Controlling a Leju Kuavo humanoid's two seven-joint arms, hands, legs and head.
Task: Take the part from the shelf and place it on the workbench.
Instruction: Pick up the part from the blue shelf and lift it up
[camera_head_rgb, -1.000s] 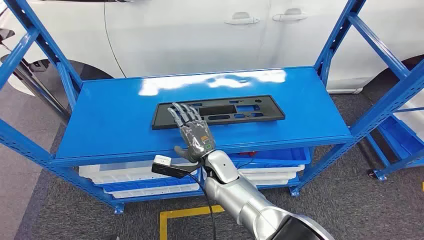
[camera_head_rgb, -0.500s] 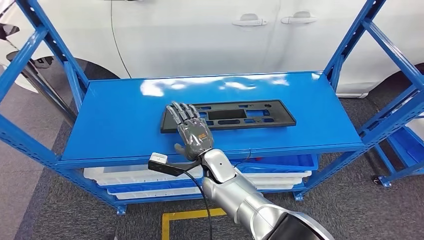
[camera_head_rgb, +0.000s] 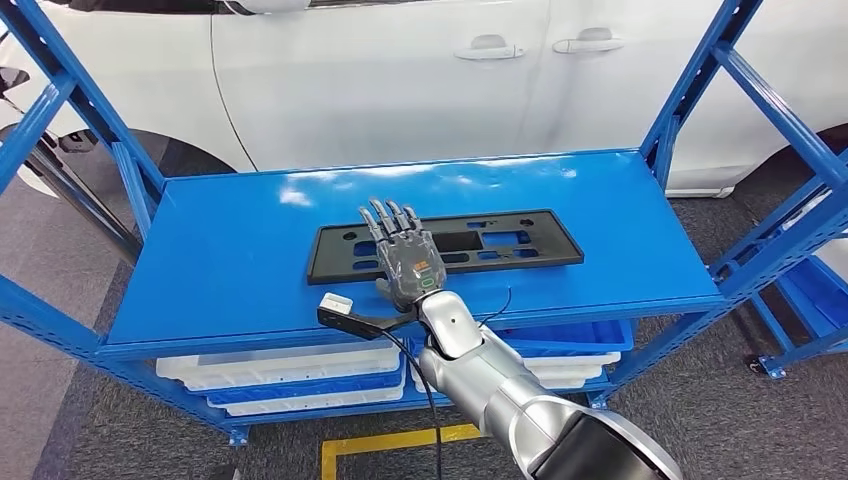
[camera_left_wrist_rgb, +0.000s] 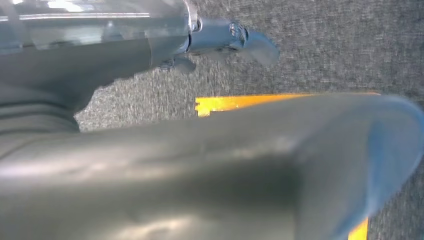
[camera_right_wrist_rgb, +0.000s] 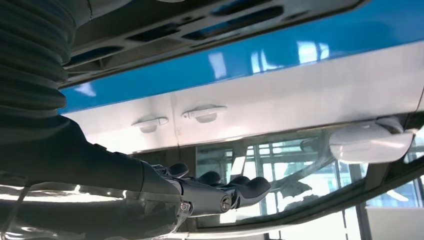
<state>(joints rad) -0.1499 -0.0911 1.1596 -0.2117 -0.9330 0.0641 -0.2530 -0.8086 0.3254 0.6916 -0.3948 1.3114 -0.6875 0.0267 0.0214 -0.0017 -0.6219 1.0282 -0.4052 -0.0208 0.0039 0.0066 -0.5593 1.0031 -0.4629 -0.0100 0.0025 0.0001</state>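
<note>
Head view: my right hand (camera_head_rgb: 408, 264) hovers flat over the blue shelf (camera_head_rgb: 230, 250), fingers (camera_head_rgb: 392, 222) spread and holding nothing, reaching across the black part (camera_head_rgb: 520, 245), which lies flat under my palm and fingers. White car (camera_head_rgb: 380, 80) further beyond.

Left wrist view: my left hand (camera_left_wrist_rgb: 225, 42) hangs over grey floor (camera_left_wrist_rgb: 320, 45), grip unclear.

Right wrist view: fingers extended, apart, just off the part.

Part (camera_head_rgb: 500, 243): middle stretch hidden under the right hand (camera_head_rgb: 408, 262).
White car (camera_head_rgb: 400, 80): cut off at the frame's top.
Left wrist view: blurred; hand's state unreadable.
</note>
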